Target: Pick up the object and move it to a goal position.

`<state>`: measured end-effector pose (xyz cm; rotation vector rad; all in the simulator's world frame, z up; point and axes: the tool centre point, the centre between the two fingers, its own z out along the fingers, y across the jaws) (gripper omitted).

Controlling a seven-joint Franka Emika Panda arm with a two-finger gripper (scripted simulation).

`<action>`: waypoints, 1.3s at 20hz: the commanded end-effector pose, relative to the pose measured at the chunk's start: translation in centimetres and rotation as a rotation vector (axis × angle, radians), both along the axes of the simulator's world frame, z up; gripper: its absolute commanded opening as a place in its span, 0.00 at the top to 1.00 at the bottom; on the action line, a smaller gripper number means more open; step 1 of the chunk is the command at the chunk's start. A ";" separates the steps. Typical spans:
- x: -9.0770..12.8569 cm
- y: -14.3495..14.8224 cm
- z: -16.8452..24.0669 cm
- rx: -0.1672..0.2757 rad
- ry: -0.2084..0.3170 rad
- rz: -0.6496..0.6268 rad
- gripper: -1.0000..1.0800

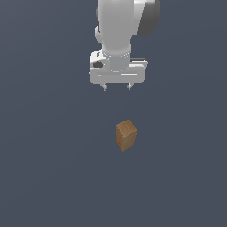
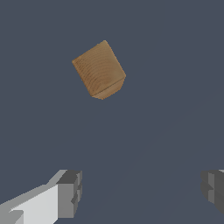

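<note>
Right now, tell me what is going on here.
A single white Franka Panda arm is set to pick up a small wooden block and carry it to a goal position. The gripper is open and empty, hanging apart from the block. The block stands upright and alone on the plain dark floor, untouched. In the wrist view the block lies ahead of the fingers, not between them, so the grasp has not begun.

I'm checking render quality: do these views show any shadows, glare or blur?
Exterior view: flat, even light, the block sharp, no visible shadow on the floor, no glare on the tool. Wrist view: wood grain crisp, one side darker, fingers in focus, no blur.
</note>
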<state>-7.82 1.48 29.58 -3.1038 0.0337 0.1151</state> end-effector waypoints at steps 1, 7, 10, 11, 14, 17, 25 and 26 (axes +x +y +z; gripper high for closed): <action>0.3 0.1 -0.2 -0.001 -0.002 0.012 0.04; 2.1 0.6 -1.4 -0.007 -0.014 0.087 0.04; 3.5 1.1 -2.5 -0.011 -0.023 0.146 0.04; 4.0 1.2 -2.9 -0.012 -0.027 0.169 0.04; 5.8 1.9 -4.4 -0.015 -0.040 0.249 0.04; 7.6 2.7 -6.1 -0.017 -0.052 0.331 0.04; 10.4 4.1 -9.4 -0.017 -0.075 0.476 0.04; 10.6 4.2 -9.6 -0.017 -0.077 0.487 0.04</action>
